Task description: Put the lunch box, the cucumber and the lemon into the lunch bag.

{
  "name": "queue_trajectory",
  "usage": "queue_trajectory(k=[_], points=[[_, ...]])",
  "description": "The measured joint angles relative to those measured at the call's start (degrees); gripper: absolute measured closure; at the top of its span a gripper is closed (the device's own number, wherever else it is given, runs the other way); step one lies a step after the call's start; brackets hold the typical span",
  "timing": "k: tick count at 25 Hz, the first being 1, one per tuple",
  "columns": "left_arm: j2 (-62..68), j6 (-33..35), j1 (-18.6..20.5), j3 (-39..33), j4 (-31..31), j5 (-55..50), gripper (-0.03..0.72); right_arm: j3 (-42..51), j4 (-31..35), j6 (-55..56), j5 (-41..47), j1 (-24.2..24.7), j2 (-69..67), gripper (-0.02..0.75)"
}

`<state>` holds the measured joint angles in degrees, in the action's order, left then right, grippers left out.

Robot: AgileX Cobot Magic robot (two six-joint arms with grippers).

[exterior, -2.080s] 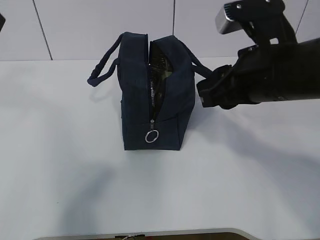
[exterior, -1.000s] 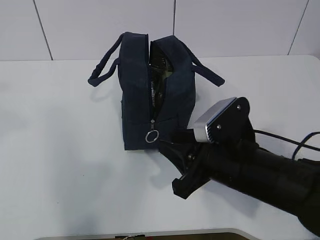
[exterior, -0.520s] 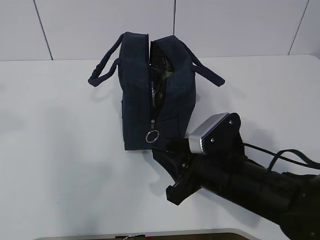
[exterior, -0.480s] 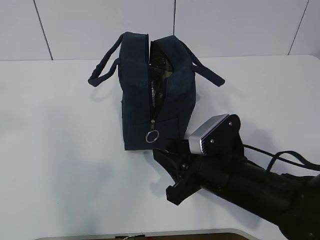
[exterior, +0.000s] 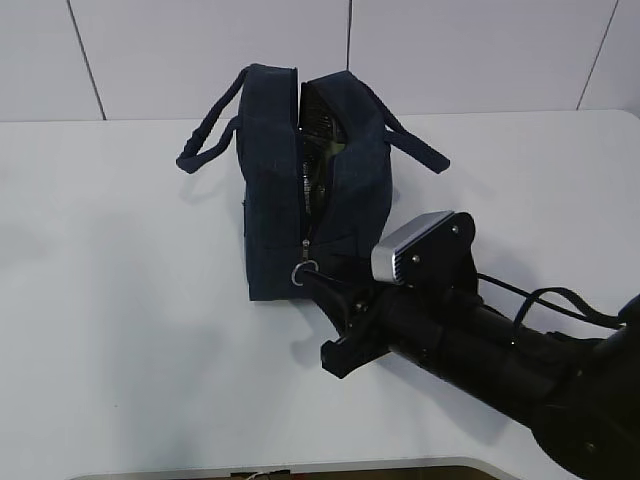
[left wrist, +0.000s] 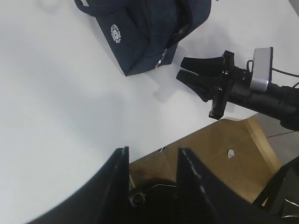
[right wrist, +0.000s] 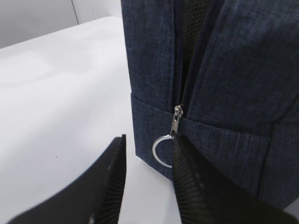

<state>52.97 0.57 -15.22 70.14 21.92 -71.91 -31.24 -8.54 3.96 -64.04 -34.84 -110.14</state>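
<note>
Right tool [right wrist: 147,175] nearer round metal ring pull [right wrist: 161,150]

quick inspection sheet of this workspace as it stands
surface: white table, bare around the bag
job's things: lunch bag upright, zipper partly open, ring pull at its low end; box, cucumber, lemon not seen
clutter: nothing seen
grippers: right gripper open, low at the ring pull, one finger in front of the ring; left gripper open, empty, off the table edge
cables: black cable along the right arm
surroundings: white wall panels
</note>
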Motion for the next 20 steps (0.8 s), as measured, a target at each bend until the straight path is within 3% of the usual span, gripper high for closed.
queue_trajectory(k=[10,20], points=[[0.0,-0.6,0.0,0.0,0.0,0.0,0.440,-4.0,0.0,0.0,9.8,0.0,-0.2,0.457],[0.0,-0.6,0.0,0.0,0.0,0.0,0.440,-6.0,0.0,0.0,8.0,0.0,-5.0,0.457]])
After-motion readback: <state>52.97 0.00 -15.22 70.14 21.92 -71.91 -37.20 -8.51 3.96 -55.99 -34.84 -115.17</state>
